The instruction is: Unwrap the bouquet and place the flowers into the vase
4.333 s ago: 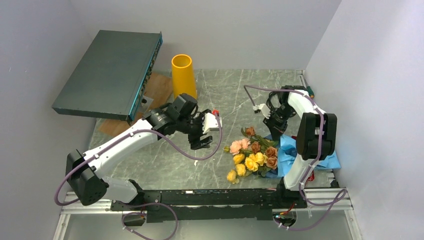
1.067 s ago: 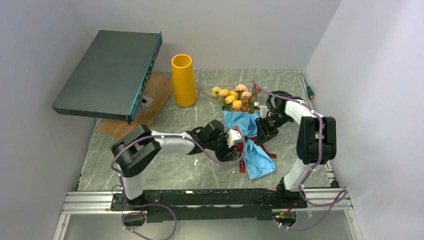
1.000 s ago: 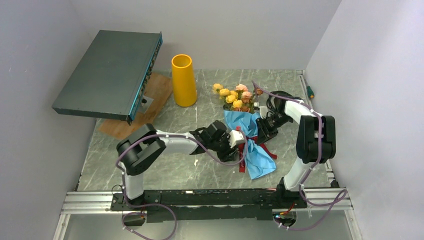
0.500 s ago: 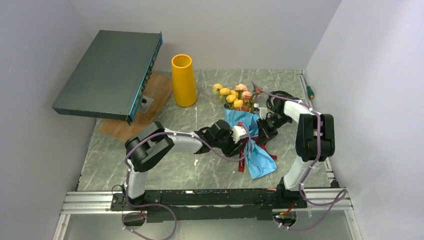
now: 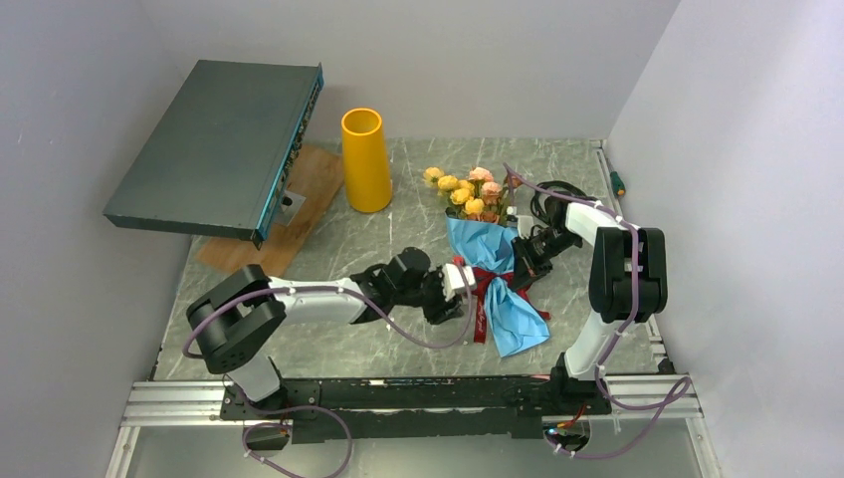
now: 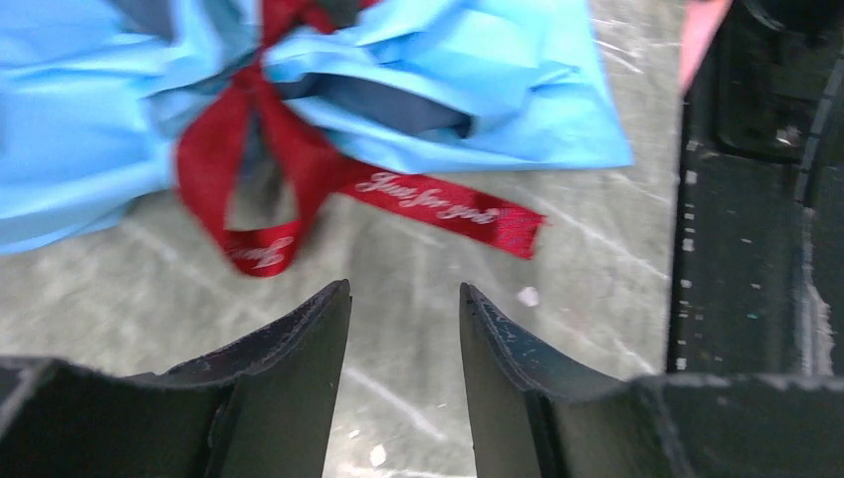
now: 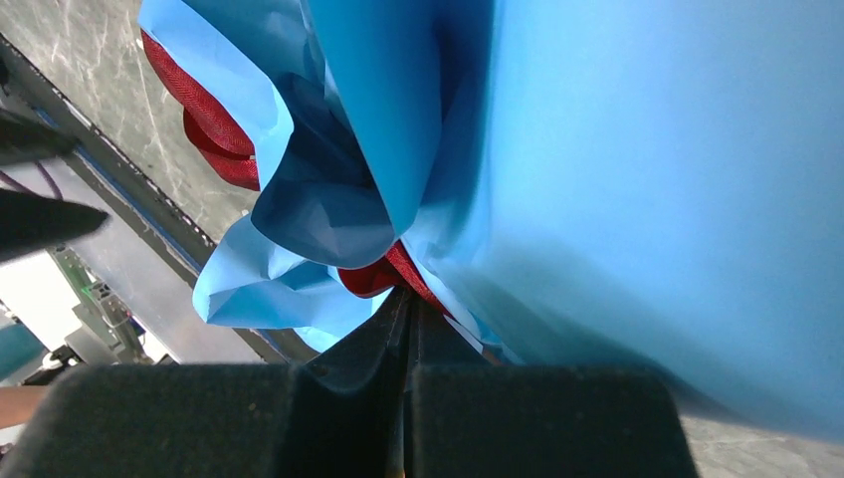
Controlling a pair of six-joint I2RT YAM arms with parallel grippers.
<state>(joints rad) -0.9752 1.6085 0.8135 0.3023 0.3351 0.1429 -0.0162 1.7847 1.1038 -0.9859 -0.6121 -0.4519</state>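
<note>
Broadly: marble table, dark flat box tilted at far left. Bouquet flat at centre-right, blue paper on, flowers at far end. Vase upright beside box, apart from bouquet. Left gripper half open, empty, just short of red ribbon tail. Right gripper fully closed at wrap's waist; whether anything is pinched, cannot tell.

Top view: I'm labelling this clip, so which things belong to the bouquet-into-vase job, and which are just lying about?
Job: bouquet, its flowers, vase.

Lying about: dark flat box, wooden board beneath it, small green item by the right wall.
</note>
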